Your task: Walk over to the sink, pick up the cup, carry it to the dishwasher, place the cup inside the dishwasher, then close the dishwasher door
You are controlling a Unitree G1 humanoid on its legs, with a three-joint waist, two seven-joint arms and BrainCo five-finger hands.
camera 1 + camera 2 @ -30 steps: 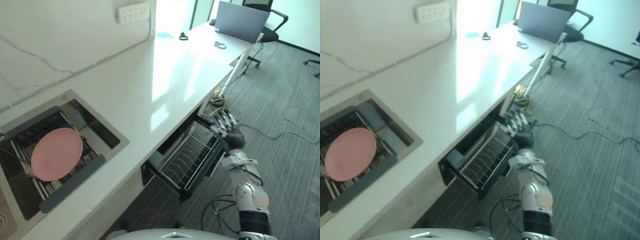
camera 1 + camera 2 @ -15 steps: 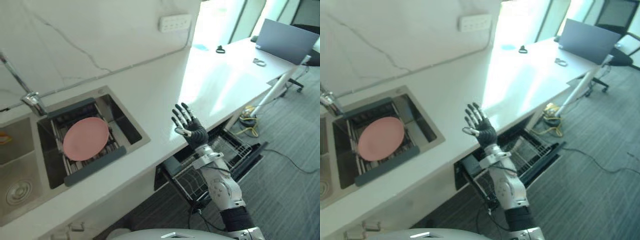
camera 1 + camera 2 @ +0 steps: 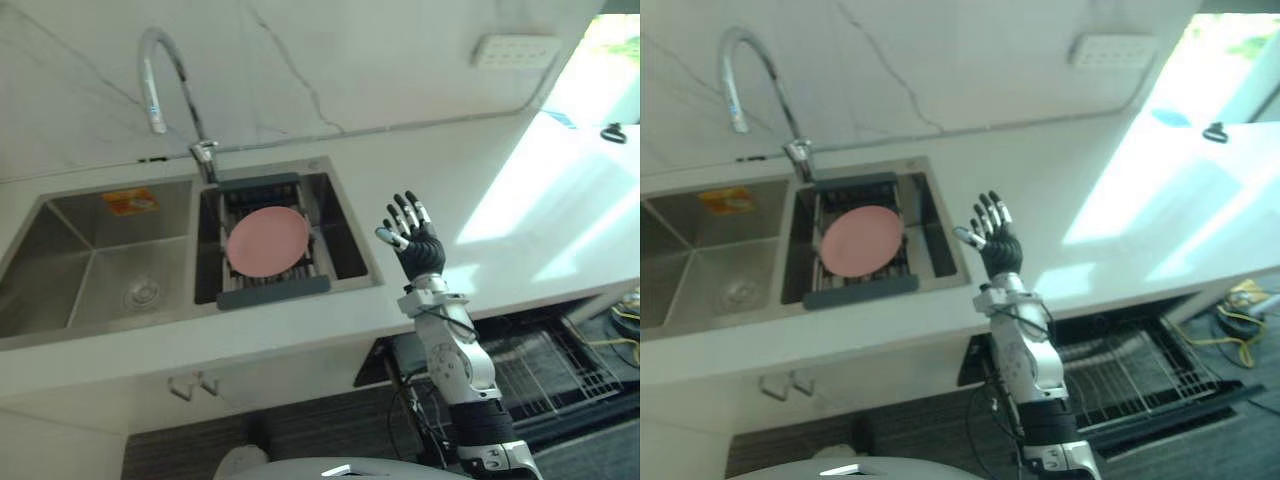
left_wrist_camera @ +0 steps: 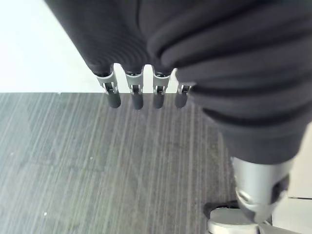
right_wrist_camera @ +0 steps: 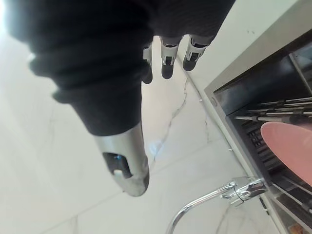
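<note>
**Hands.** The right hand point(image 3: 415, 248) has its silver, dark-tipped fingers point(image 5: 166, 66) straight and fanned apart, and they hold nothing. It is raised above the white stone countertop point(image 3: 480, 190), just beside the right edge of the steel double-basin sink point(image 3: 90, 270). The left hand point(image 4: 195, 48) has its fingers point(image 4: 137, 100) hanging straight and relaxed. They are also empty, over the grey striped carpet point(image 4: 97, 170).

**Progress.** I judge the walk to the sink complete, since the basins lie directly before the rig. The pick-up is not yet done. Carrying, placing and closing the door are all outstanding. The dark under-counter dishwasher point(image 3: 1200, 405) stands open at the lower right with its wire rack point(image 3: 1120, 375) drawn out, so it looks ready to receive.

**Task item.** I cannot tell where the cup lies, and neither hand has it. In the right basin a round pink plate point(image 3: 267, 241) rests on a dark grey drain rack point(image 3: 275, 291), below the curved chrome faucet point(image 3: 160, 70). The plate is near the right hand's fingers but apart from them, across the sink's rim. The left basin looks bare apart from an orange label on its back wall.

**Recommendation.** Locate the cup before committing either hand to a reach.
</note>
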